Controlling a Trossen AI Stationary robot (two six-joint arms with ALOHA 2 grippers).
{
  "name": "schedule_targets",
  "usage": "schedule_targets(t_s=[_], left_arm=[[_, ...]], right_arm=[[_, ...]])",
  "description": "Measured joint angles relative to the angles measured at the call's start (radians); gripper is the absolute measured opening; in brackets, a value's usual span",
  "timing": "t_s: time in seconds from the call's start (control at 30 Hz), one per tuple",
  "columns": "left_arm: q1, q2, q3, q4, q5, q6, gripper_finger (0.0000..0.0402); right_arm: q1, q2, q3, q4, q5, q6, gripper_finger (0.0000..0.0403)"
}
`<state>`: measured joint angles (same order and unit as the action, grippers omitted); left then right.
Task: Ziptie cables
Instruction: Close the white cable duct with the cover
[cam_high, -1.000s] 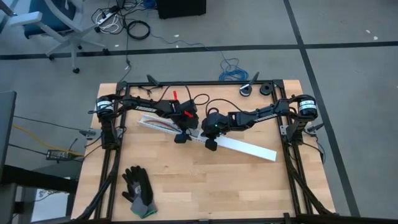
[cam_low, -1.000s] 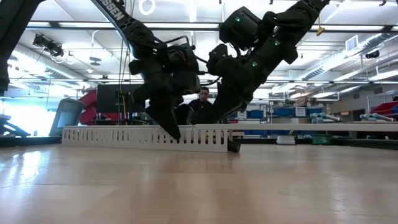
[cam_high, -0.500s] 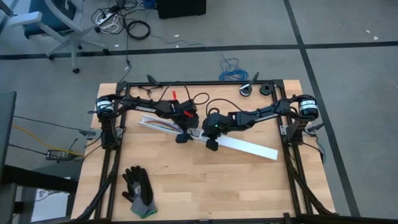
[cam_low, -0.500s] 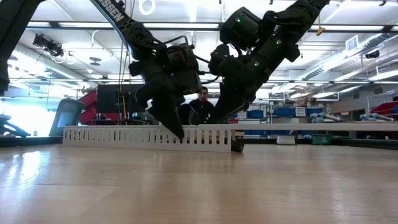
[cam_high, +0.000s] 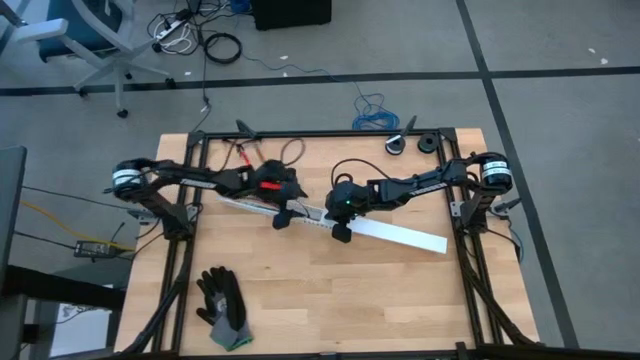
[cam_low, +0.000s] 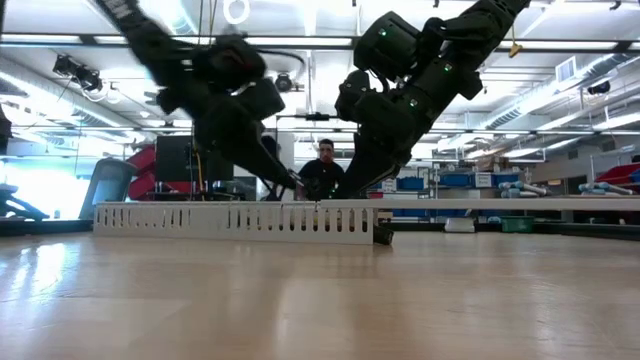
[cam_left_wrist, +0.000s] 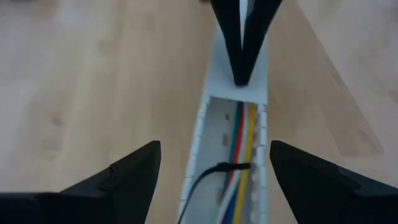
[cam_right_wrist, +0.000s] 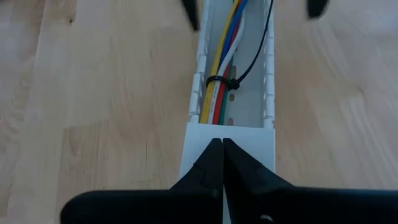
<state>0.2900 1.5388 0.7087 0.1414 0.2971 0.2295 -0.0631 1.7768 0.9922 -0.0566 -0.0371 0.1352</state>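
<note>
- Left gripper (cam_high: 281, 218), centre-left in the high view, hangs with its fingers (cam_left_wrist: 124, 177) spread wide over the open end of the white duct (cam_high: 400, 237); we see nothing held in it.
- Right gripper (cam_high: 340, 234), just right of it at frame centre, has its fingers (cam_right_wrist: 214, 168) pressed together, tips resting on the duct's covered part.
- Cables (cam_right_wrist: 219, 68) lie inside the duct channel: yellow, white, blue, red and green strands run side by side.
- Ziptie (cam_right_wrist: 222, 83) is looped around the cables at mid-frame of the right wrist view; its black tail runs toward the upper frame edge.
- Risk, in our judgement: the loop may not be tight. A left-gripper pull on the tail could lift the cables from the channel or shift the duct if the right gripper's hold slips.
- Spread fingers may also snag the duct wall on descent.
</note>
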Motion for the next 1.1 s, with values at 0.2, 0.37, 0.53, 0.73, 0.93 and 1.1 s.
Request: schedule_targets(t_s=[0.2,0.37,0.53,0.73,0.93,1.1], left_arm=[[-0.027,0.007,-0.169,0.362,-0.039,-0.049,0.0314],[-0.037,0.016,-0.184,0.406,-0.064,-0.055,0.0314],[-0.036,0.022,-0.184,0.416,-0.146,-0.045,0.0314],[-0.038,0.022,-0.183,0.451,-0.143,-0.136,0.0314],[-0.037,0.036,-0.183,0.448,-0.059,-0.128,0.0314],[-0.048,0.088,-0.163,0.438,-0.020,-0.035,0.0314]], right_arm=[[-0.001,0.002,-0.001,0.015,-0.020,0.001,0.0000],[-0.001,0.003,-0.002,0.025,-0.031,0.002,0.0000],[-0.001,0.003,-0.002,0.032,-0.036,0.002,0.0000],[0.000,0.003,-0.002,0.037,-0.037,0.003,0.0000],[0.000,0.003,-0.002,0.038,-0.039,0.002,0.0000],[0.000,0.003,-0.002,0.039,-0.042,0.002,0.0000]])
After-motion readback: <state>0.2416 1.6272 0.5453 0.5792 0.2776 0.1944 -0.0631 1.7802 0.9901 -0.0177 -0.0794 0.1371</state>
